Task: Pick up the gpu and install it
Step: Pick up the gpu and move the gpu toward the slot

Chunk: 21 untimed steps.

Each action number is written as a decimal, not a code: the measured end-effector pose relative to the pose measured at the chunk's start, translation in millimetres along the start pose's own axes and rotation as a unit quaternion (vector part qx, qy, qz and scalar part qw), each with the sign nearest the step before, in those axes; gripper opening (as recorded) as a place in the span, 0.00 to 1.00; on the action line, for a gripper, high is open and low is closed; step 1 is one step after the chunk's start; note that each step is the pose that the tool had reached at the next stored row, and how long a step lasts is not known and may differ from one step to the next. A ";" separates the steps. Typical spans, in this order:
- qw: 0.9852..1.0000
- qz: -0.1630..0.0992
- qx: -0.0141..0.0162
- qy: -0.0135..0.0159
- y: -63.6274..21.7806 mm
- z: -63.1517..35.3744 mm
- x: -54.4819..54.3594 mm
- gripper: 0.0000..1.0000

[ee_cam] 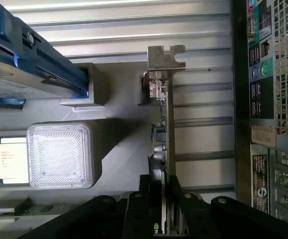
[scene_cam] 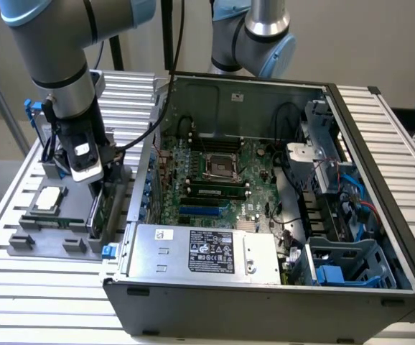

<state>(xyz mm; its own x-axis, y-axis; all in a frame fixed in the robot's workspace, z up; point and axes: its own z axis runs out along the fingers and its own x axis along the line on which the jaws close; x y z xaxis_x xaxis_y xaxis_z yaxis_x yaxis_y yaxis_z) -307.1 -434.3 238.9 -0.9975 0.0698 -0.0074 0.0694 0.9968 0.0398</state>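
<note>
- One gripper (scene_cam: 98, 188) (ee_cam: 163, 200), black, on one grey and pale-blue robot arm (scene_cam: 49, 50), hangs over the parts tray (scene_cam: 49, 246) outside the computer case, on the exterior view's left.
- Two black fingers (ee_cam: 136, 209), blocky with rounded tips, sit part spread with one on each side of the card's upper edge. The wrist view does not show them clamped onto it.
- One gpu (scene_cam: 108, 210) (ee_cam: 166, 124), a thin flat card, stands on edge in the tray, just beside the case's outer wall. Small dark components line one face.
- One silver bracket (ee_cam: 165, 59), stepped sheet metal, caps the card's end away from the fingers.
- One processor (scene_cam: 49, 199) (ee_cam: 8, 160), square with a dull metal lid, lies flat in the tray.
- One hard drive (ee_cam: 9, 74), silver, sits in a blue plastic frame.
- One tray, matte grey, has raised blocks and slots.
- One computer case (scene_cam: 265, 305), dark grey metal, is open on top. Its rear panel (ee_cam: 278, 74) is perforated mesh with ports.
- One green motherboard (scene_cam: 259, 167) carries one square metal-framed socket (scene_cam: 218, 167).
- One power supply (scene_cam: 157, 251) is a bare silver box with a black label.
- One table (scene_cam: 42, 296) is made of ribbed aluminium slats.
</note>
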 end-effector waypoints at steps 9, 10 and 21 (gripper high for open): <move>1.000 0.000 0.000 0.000 0.1 0.2 -0.7 0.27; 1.000 0.000 0.000 0.000 0.1 0.2 -0.7 0.27; 1.000 0.000 0.000 0.000 0.1 -0.9 -0.7 0.27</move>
<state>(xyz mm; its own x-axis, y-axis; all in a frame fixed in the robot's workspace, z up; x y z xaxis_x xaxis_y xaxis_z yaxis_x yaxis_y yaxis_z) -306.4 -434.3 239.8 -0.9975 0.0698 -0.0065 0.0694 0.9968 0.0400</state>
